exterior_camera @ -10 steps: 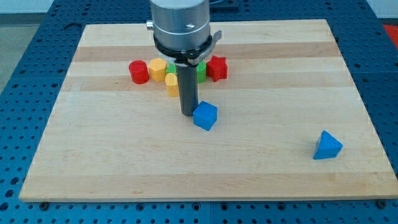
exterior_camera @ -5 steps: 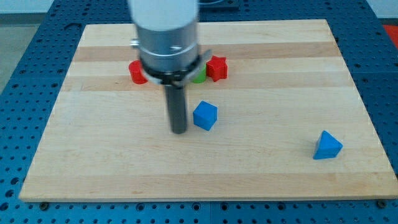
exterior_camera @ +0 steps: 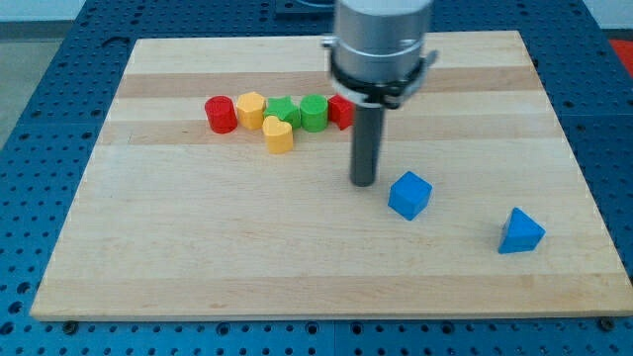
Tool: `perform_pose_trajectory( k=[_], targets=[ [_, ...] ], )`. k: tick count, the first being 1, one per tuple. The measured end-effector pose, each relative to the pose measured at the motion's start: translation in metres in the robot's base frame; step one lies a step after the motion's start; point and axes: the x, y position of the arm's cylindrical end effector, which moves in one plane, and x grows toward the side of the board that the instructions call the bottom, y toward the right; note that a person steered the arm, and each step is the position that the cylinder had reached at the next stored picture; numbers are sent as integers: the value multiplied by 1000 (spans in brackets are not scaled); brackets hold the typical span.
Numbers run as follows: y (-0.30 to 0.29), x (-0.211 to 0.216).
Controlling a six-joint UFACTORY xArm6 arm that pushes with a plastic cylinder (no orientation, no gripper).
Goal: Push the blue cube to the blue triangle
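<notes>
The blue cube lies on the wooden board, right of centre. The blue triangle lies further to the view's right and a little lower, about a cube's width and more away from the cube. My tip rests on the board just left of the blue cube and slightly above it in the view, with a small gap between them.
A row of blocks lies near the view's top: a red cylinder, a yellow block, a green block, a green cylinder, a red block partly behind the rod. Another yellow block sits below them.
The blue cube has slid to the view's right and slightly down, closer to the blue triangle. My tip swung from left of the cube's old place to the right, following it.
</notes>
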Motion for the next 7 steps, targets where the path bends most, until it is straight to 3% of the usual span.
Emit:
perform_pose_trajectory(
  k=[1, 2, 4, 5, 6, 7],
  targets=[
    [-30, 25],
    [5, 48],
    [106, 46],
    [101, 49],
    [56, 44],
    [50, 21]
  ],
)
